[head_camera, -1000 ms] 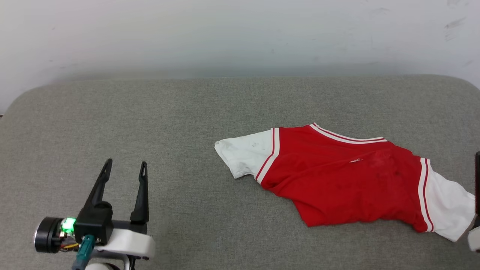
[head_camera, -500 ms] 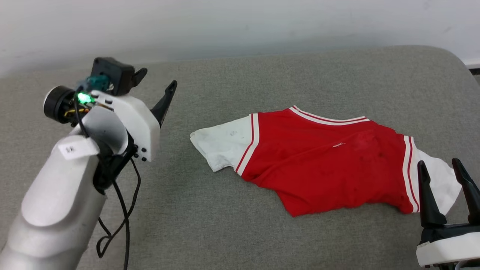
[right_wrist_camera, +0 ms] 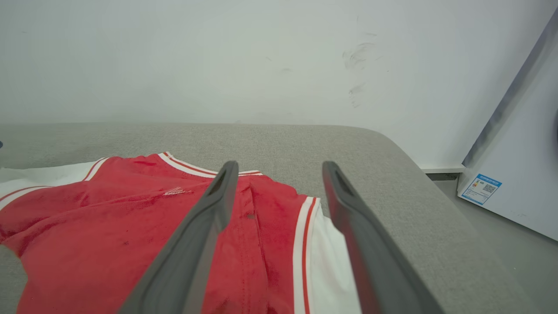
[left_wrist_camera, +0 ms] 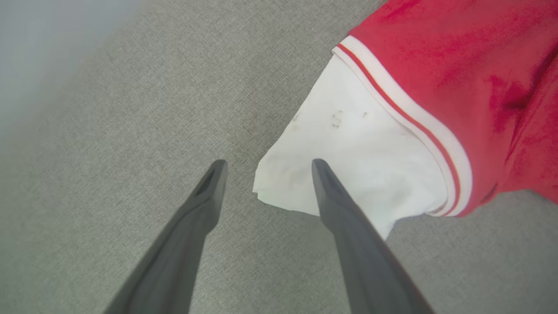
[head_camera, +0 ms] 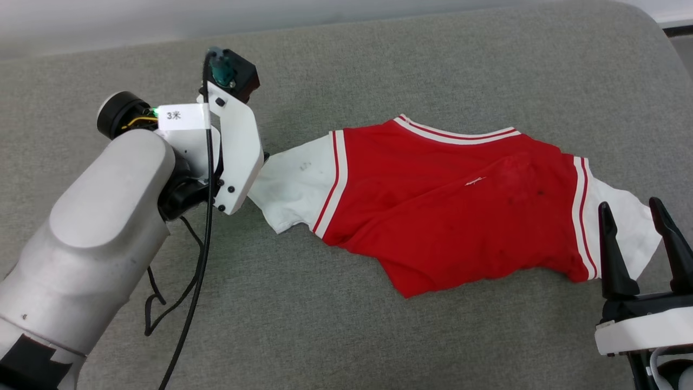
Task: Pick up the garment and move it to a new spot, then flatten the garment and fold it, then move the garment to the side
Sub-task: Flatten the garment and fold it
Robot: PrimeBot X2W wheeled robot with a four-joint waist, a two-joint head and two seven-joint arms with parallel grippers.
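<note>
Your left gripper (left_wrist_camera: 268,162), released, is straddling a sleeve corner of the red jersey (head_camera: 449,216); your right gripper (head_camera: 629,205), released, is hovering at the opposite sleeve.

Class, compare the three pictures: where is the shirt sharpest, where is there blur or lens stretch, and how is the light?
Head view: even, soft light, no glare, the garment crisp. Left wrist view: softer overall, the upper-left corner hazy, the left pincer looming large. Right wrist view: the right pincer stretched by the wide lens, the wall washed pale.
</note>
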